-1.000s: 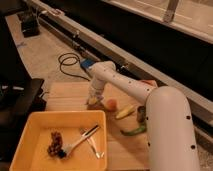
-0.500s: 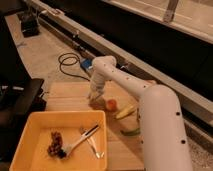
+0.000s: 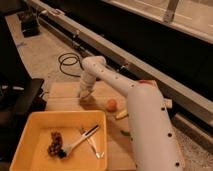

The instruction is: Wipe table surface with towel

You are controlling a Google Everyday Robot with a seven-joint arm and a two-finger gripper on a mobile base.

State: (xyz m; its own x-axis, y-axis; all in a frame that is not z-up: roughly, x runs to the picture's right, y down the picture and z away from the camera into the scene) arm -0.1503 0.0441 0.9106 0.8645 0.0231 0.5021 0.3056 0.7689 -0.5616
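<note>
The table surface is a pale wooden top across the middle of the camera view. My gripper reaches down from the white arm and hovers above the table's left part, shut. A small dim patch lies on the wood just under and to the right of the gripper tip. I cannot tell whether that patch is the towel or a shadow, so the towel itself is not clearly visible.
A yellow tray at the front left holds utensils and a dark clump. An orange round item and a yellowish piece lie right of the gripper. A black cable coils on the floor behind.
The gripper has moved a little to the left and away above the table top, and the arm has stretched further out over the table.
</note>
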